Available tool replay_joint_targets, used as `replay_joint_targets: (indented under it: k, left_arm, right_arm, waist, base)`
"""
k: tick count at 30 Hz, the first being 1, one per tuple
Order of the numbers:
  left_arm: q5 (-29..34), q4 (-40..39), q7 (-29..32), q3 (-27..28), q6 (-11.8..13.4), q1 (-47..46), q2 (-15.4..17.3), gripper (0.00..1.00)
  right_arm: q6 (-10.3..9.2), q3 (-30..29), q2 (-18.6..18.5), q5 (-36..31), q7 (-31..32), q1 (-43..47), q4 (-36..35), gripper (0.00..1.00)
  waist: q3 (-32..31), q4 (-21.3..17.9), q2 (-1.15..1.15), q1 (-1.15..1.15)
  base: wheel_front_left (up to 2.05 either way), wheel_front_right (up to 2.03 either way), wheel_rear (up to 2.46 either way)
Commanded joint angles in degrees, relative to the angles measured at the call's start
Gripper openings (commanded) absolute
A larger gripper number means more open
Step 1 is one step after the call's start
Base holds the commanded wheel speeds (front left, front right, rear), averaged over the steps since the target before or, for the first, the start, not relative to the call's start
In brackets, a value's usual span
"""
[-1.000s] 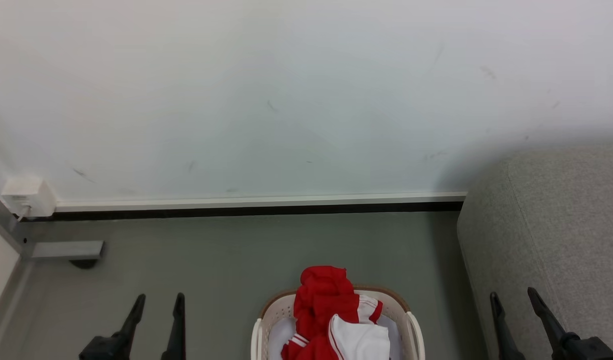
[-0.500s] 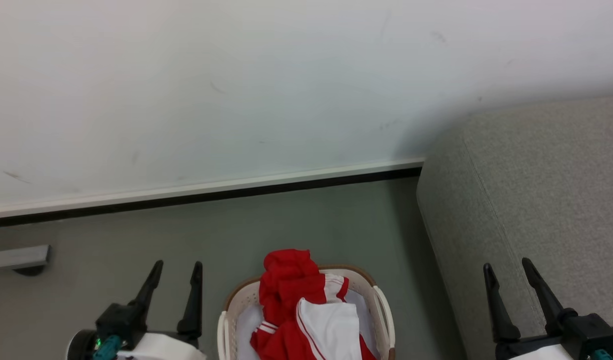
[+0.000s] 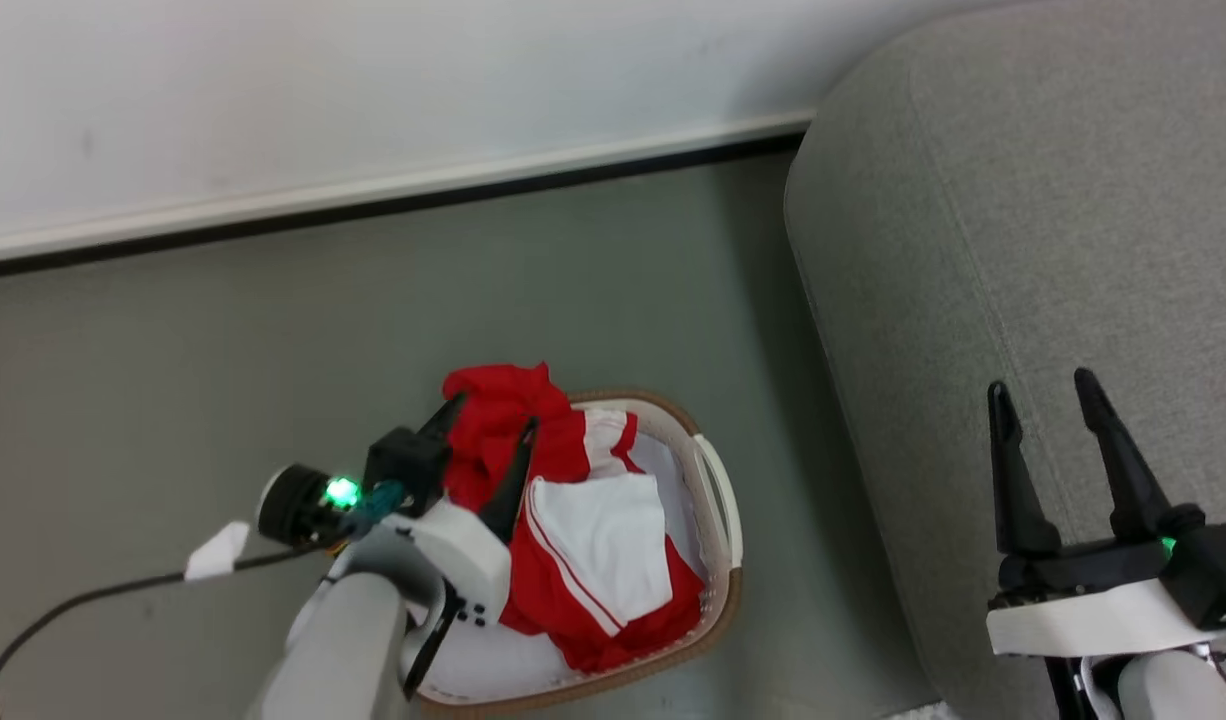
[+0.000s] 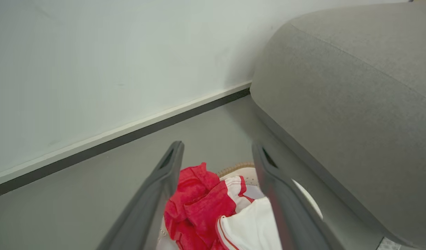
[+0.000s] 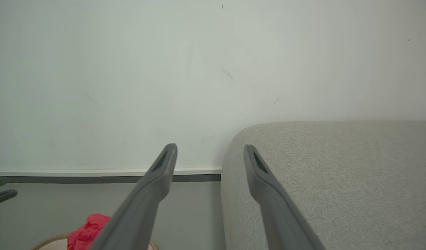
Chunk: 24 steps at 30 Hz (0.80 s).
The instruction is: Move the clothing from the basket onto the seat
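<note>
Red and white clothing (image 3: 573, 520) lies heaped in the basket (image 3: 718, 490), which stands on the floor (image 3: 273, 350) just beside the rounded end of the seat (image 3: 973, 200). Your left gripper (image 3: 495, 410) hangs over the red bunch at the basket's far end, fingers apart and empty. That placement looks chosen so they can straddle the highest fold. Your right gripper (image 3: 1039, 382) hovers above the grey upholstery, also spread and holding nothing, and it sits clear of the basket.

Mind what lies between the two. The basket's brown rim and its side handle face the seat, and the seat's flank rises above them, so any lift must clear both. The wall (image 3: 273, 80) and skirting (image 3: 373, 195) stand well behind. A dark cable (image 3: 73, 600) trails from your left wrist across the floor.
</note>
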Motion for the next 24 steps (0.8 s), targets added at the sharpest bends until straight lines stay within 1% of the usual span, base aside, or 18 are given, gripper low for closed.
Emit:
replay_joint_targets:
  k: [1,4,8,11,15,24]
  left_arm:
    - [0.9,2.5,1.9,-1.3,-0.2,-3.5,0.2,1.0]
    - [1.9,7.1,5.1,-3.6,-0.2,-8.3,0.1,1.0]
    - [2.5,13.0,7.4,-5.2,-0.1,-12.9,-0.1,1.0]
    - [2.4,17.1,8.1,-6.1,0.5,-15.6,-0.3,1.0]
    - [1.8,21.7,9.1,-7.1,0.6,-18.1,-0.4,1.0]
    - [0.9,28.7,8.8,-8.1,0.5,-23.3,-0.1,1.0]
  right_arm:
    - [-0.12,-0.4,0.3,0.3,0.0,-2.0,-1.2,1.0]
    - [-0.12,-0.6,0.3,0.3,0.0,-3.9,-2.6,1.0]
    - [-0.12,-0.4,0.4,0.3,0.0,-6.1,-4.1,1.0]
    - [-0.12,-0.3,0.4,0.7,0.0,-7.2,-4.9,1.0]
    - [-0.12,-0.5,0.3,1.1,0.0,-8.1,-5.8,1.0]
    - [-0.12,-1.0,0.3,2.0,0.0,-9.4,-6.7,1.0]
  waist:
    - [7.2,-1.2,0.0,-0.01]
    - [11.3,-1.3,0.0,-0.01]
    - [15.7,-1.3,0.0,-0.01]
    - [18.0,-1.3,0.0,-0.01]
    - [20.1,-1.5,0.0,-0.01]
    - [24.7,-2.4,0.0,-0.01]
  base:
    - [0.0,0.0,0.0]
    - [0.0,0.0,0.0]
    - [0.0,0.0,0.0]
    - [0.0,0.0,0.0]
    - [0.0,0.0,0.0]
    - [0.0,0.0,0.0]
